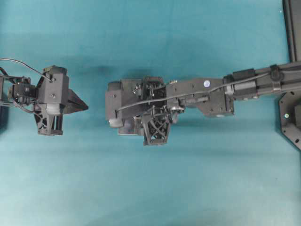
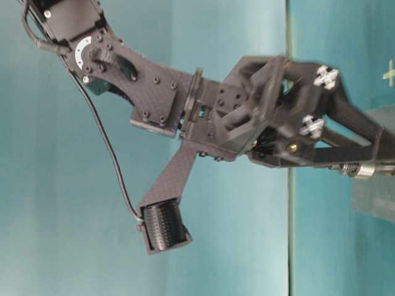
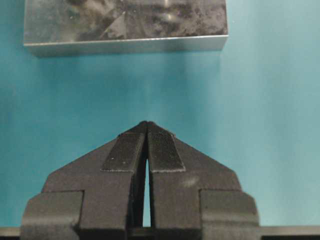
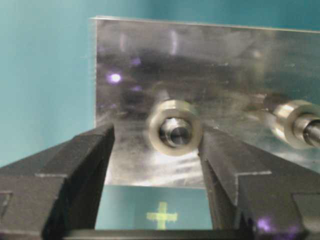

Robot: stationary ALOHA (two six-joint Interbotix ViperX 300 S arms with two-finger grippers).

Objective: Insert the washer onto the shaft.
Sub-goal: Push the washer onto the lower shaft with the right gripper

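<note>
On the left of the overhead view, the left gripper (image 1: pixel 84 106) is seen parked over bare table (image 1: pixel 141 197), well apart from the work; in its own wrist view its pads (image 3: pixel 124 151) are pressed together at the tips with nothing between them, and a metal plate (image 3: pixel 125 22) lies ahead of it.

Toward the middle, the right gripper (image 4: pixel 156 145) is seen in its wrist view with its jaws spread wide on either side of the washer (image 4: pixel 175 127). The left finger stands clear of the ring; the right finger is at or just beside its rim, and contact cannot be told. The washer is seen already seated around the end of the shaft (image 4: pixel 176 134), which stands up from the plate. Nothing is judged to be held.

The washer is judged to be small, rigid steel, light, smooth and rather slippery, so a pinch across its outer rim would be called for, kept square so that it is not tipped on the shaft.

Farther right, a second ringed shaft (image 4: pixel 295 122) is seen.
</note>
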